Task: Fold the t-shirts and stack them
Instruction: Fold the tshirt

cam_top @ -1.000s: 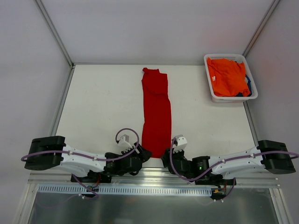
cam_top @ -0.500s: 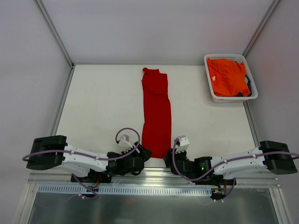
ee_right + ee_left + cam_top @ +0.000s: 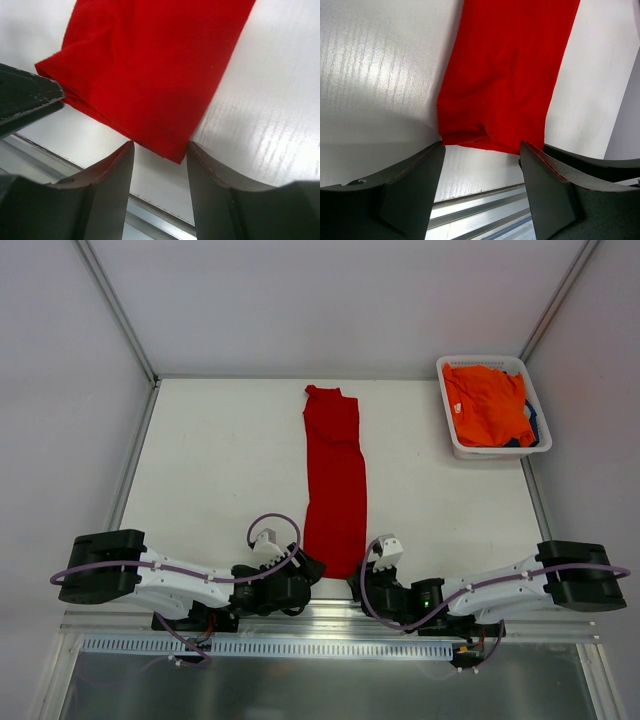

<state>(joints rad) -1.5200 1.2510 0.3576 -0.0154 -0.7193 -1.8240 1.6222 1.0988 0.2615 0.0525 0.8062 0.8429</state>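
From above: the red t-shirt (image 3: pixel 334 485), already folded into a long narrow strip, lies down the middle of the table (image 3: pixel 220 460) from near the far edge to the near edge. This layout leaves its short near hem within reach of both arms. The left gripper (image 3: pixel 308 570) and right gripper (image 3: pixel 360 578) sit low at that hem, one at each corner, apparently so the strip can be lifted evenly and doubled toward the far edge. At the far right corner, a white basket (image 3: pixel 480 362) holds the orange t-shirt (image 3: pixel 485 400), with a sliver of a dark blue t-shirt (image 3: pixel 531 430) under it. Both are waiting their turn.

Left wrist: the fingers (image 3: pixel 420 175) stand spread, with the hem's left corner lying flat on the table between them. Nothing is pinched, and the cloth bunches slightly at that corner.

Right wrist: this arm's fingers (image 3: pixel 215 175) are likewise apart, framing the hem's right corner, which points at the gap. The cloth rests on the table, ungripped, so the likely next step is to close on both corners.
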